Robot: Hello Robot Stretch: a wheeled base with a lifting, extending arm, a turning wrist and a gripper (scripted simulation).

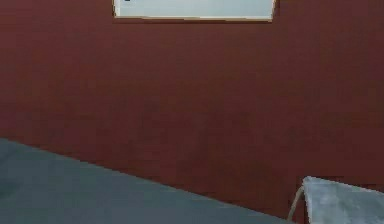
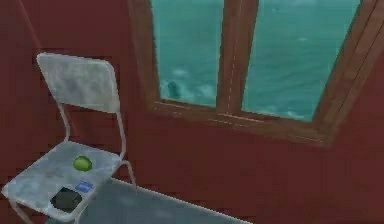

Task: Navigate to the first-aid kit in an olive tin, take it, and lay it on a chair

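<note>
Arm side view: pale grey metal chair (image 2: 78, 82), small round green thing (image 2: 82, 162) and dark blob (image 2: 67, 200) on seat. Gripper state: cannot tell.

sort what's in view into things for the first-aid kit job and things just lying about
For the job: chair; dark lump on its seat, maybe the tin, cannot tell.
Just there: green round thing and small blue thing on the seat; window; framed panel.

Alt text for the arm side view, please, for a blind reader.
A pale grey metal chair stands before a dark red wall, with a small round green thing, a small blue thing and a dark lump on its seat. Right of it, a wooden-framed window.
</note>
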